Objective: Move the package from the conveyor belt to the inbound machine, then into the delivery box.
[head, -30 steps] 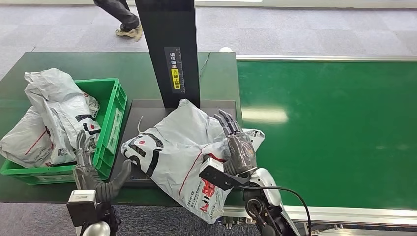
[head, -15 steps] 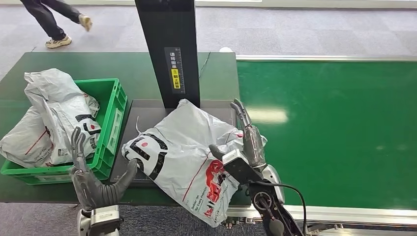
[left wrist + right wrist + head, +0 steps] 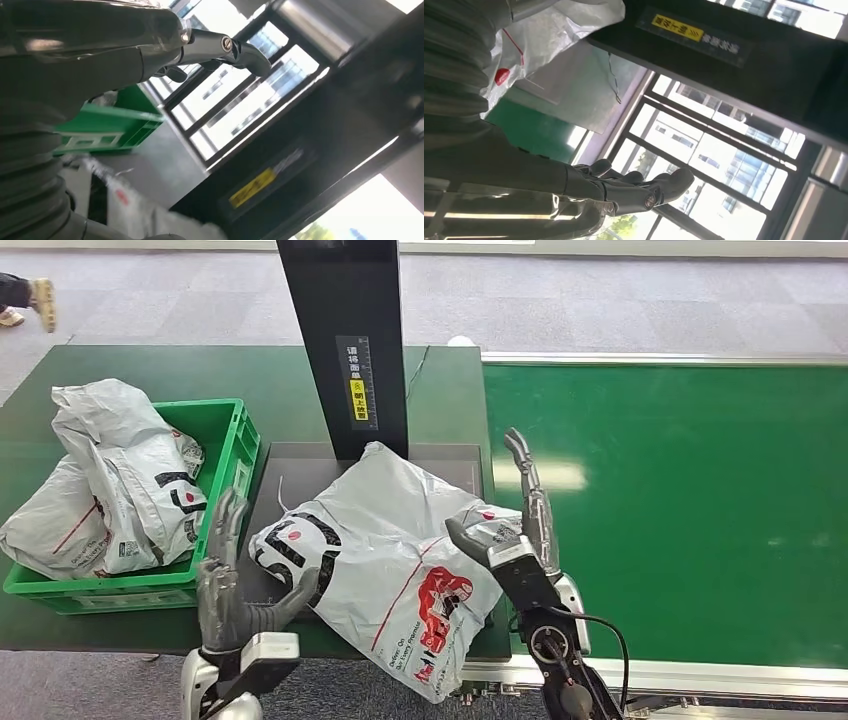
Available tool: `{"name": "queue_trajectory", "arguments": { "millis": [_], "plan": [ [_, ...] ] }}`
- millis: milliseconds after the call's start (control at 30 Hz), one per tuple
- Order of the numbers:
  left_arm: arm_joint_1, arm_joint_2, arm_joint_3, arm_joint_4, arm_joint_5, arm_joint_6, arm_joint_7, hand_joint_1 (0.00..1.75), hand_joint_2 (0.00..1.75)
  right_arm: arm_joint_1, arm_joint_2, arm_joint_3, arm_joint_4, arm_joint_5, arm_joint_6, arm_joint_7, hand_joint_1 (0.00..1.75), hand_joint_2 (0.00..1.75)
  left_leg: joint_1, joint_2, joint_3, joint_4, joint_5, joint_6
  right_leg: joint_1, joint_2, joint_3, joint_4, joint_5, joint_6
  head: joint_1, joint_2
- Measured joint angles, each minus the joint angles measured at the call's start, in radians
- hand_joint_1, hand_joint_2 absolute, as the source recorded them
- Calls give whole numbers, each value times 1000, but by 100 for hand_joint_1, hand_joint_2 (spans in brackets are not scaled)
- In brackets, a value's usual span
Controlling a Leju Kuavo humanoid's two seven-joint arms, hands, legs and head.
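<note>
A grey-white poly package (image 3: 370, 550) with red and black print lies on the inbound machine's dark platform (image 3: 300, 458), and its near end hangs over the front edge. My left hand (image 3: 232, 580) stands at its left side, fingers apart and pointing up, thumb against the bag's edge. My right hand (image 3: 515, 530) stands at its right side, fingers straight up, thumb by the bag; it grips nothing. The left wrist view shows my left hand (image 3: 150, 45) with the package (image 3: 140, 215) blurred beneath. In the right wrist view my right hand (image 3: 624, 187) is beside the package (image 3: 559, 30).
A green crate (image 3: 215, 540) with several grey packages stands left of the platform. The machine's black column (image 3: 345, 340) rises behind the package. The green conveyor belt (image 3: 660, 510) runs on the right. A person's shoe (image 3: 30, 300) is at the far left.
My left hand has moved right to the package's edge. My right hand has come off the bag's top and shifted to its right side. The person walked off left.
</note>
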Motion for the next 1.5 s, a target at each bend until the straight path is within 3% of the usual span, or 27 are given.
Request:
{"name": "queue_trajectory", "arguments": {
  "millis": [100, 267, 400, 633, 667, 767, 800, 1000, 1100, 1200, 1500],
  "plan": [
    [-74, 1, -17, 110, -133, -95, 176, 0, 175, 13, 5, -33, -39, -51, -10, -13, 0, 175, 0, 0, 0, 0, 0, 0, 0, 0, 0, 0, 1, 0, 0, 0],
    [-187, 1, -52, 308, -285, -215, 340, 0, 175, 28, 13, -65, -73, -67, -7, -20, 0, 175, 0, 1, 0, 0, 1, 0, 0, 1, 0, 0, 1, 0, 0, 0],
    [-235, -2, -80, 412, -352, -259, 370, 0, 175, 40, 19, -72, -83, -51, -7, -22, 0, 175, 0, 1, 0, 0, 1, 0, 0, 1, 0, 0, 1, 0, 0, 0],
    [-279, -10, -92, 477, -385, -280, 385, 0, 175, 64, 26, -88, -108, -26, -7, -19, 0, 175, 0, 1, 1, 0, 1, 0, 0, 0, 2, 0, 1, 0, 0, 0],
    [-283, -11, -94, 483, -388, -280, 387, 34, 175, 67, 27, -91, -111, -24, -7, -17, 0, 175, -1, 1, 1, 0, 1, 1, 0, 0, 2, 0, 1, 0, 0, 0],
    [-292, -15, -96, 499, -383, -284, 381, 164, 175, 75, 30, -98, -123, -19, -8, -12, 0, 175, -1, 0, 2, 0, 2, 1, -1, 0, 3, 0, 2, 0, 0, 0],
    [-294, -16, -96, 505, -378, -283, 374, 173, 175, 78, 31, -101, -128, -16, -8, -11, 0, 175, -1, 0, 2, 0, 2, 1, -1, 0, 3, 0, 2, 0, 0, 0],
    [-294, -18, -96, 522, -340, -224, 314, 175, 175, 95, 31, -114, -151, -8, -7, -2, 0, 175, -1, 0, 2, 0, 2, 1, 0, 0, 3, 0, 2, 0, 0, 0],
    [-289, -18, -96, 515, -292, -152, 234, 175, 175, 105, 31, -120, -161, -6, -5, 1, 0, 175, -1, 0, 2, 0, 2, 1, 0, 0, 2, 0, 2, 0, 0, 0],
    [-278, -17, -96, 485, -242, -88, 162, 175, 175, 111, 31, -123, -171, -4, -3, 2, 0, 175, -1, 0, 0, 0, 2, 1, 0, 0, 1, 0, 2, 0, 0, 0],
    [-244, -8, -94, 378, -136, 45, 62, 175, 175, 115, 29, -125, -178, -12, 1, 2, 0, 175, 0, 0, -1, 0, 2, 1, 0, 0, 0, 0, 2, 0, 0, 0]
  ]
}}
